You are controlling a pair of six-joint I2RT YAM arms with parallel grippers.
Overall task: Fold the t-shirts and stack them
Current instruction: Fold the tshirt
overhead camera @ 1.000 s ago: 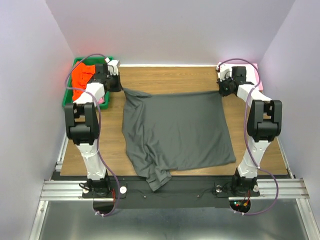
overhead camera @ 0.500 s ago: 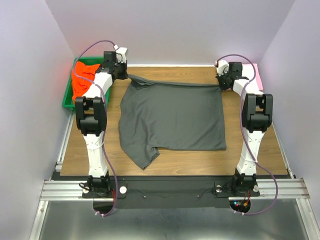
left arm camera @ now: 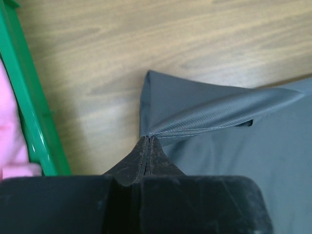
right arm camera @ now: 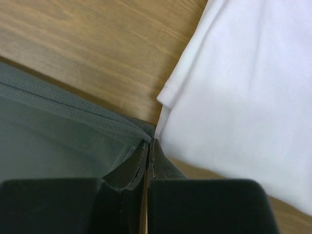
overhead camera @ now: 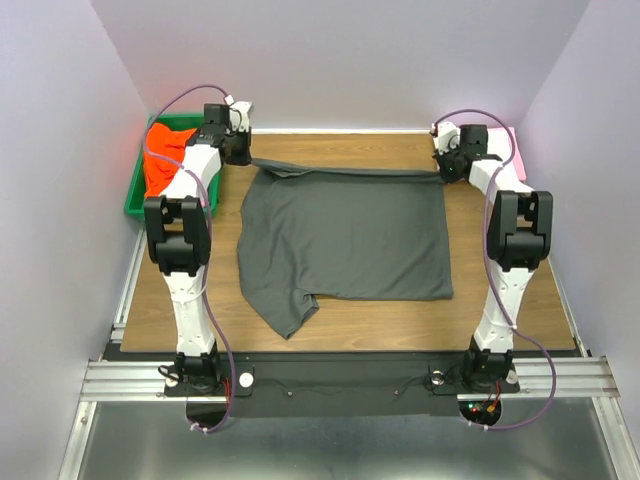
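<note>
Now the left fingers (left arm camera: 145, 148) are pressed tight together on the far-left corner of the charcoal t-shirt (overhead camera: 350, 235), and a fold of grey cloth lifts away from their tips. The right fingers (right arm camera: 152, 148) are likewise pinched closed on the far-right hem corner, just beside a white t-shirt (right arm camera: 243, 97). Between them the far edge runs taut and straight. The rest lies flat across the middle of the bench (overhead camera: 380, 315), one sleeve trailing near-left. An orange-red t-shirt (overhead camera: 160, 165) and a pink t-shirt (left arm camera: 9, 131) lie in the green bin (overhead camera: 140, 205) at far left.
</note>
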